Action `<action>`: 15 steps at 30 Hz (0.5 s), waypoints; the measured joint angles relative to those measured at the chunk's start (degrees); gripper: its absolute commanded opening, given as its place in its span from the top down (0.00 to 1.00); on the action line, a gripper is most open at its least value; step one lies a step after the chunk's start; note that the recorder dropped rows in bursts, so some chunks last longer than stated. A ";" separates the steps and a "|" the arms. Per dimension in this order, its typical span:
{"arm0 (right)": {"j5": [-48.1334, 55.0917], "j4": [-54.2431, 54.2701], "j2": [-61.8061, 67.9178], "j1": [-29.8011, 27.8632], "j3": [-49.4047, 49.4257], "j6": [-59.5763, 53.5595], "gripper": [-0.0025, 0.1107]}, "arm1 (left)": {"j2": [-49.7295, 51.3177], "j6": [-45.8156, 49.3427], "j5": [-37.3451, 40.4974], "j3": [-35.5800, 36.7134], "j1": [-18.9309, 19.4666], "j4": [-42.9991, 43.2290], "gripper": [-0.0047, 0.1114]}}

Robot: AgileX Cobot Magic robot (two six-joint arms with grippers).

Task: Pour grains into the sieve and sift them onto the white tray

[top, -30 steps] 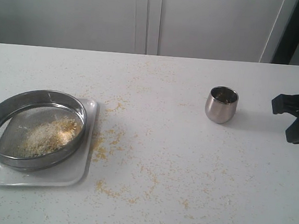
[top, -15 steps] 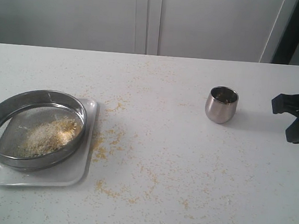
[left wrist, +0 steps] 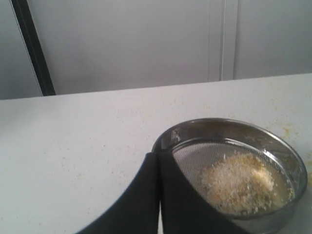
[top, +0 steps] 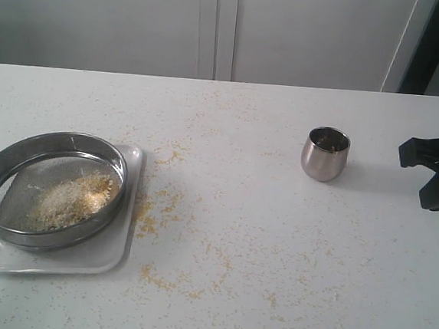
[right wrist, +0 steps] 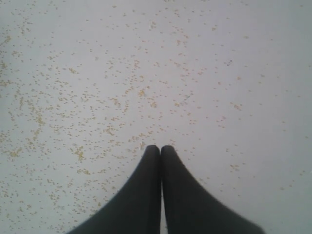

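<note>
The sieve (top: 59, 237), round with a steel rim, sits on the white tray (top: 80, 264) at the front left of the table. A pale and golden heap of grains (top: 70, 198) lies on its mesh. My left gripper (left wrist: 159, 155) is shut and empty, its tips just short of the sieve's rim (left wrist: 273, 141), and the grains (left wrist: 239, 183) show beyond them. It is out of the exterior view. My right gripper (right wrist: 160, 147) is shut and empty above bare table strewn with loose grains (right wrist: 78, 151). Its black body (top: 438, 172) shows at the right edge.
A small steel cup (top: 326, 154) stands upright right of the middle, left of the right arm. Spilled grains (top: 157, 213) lie scattered over the table, thickest beside the tray's right edge. A pale wall with cabinet doors runs behind the table.
</note>
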 measured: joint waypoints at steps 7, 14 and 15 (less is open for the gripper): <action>0.00 0.00 0.00 0.00 0.00 0.00 0.98 | 0.00 0.00 -5.65 0.00 0.00 0.00 0.96; 0.00 0.00 0.00 0.00 0.00 0.00 0.98 | 0.00 0.00 -4.50 -0.30 0.00 0.00 0.96; 0.00 0.00 0.00 0.00 0.00 0.00 0.98 | 0.00 0.00 -3.63 -0.99 0.00 0.00 0.96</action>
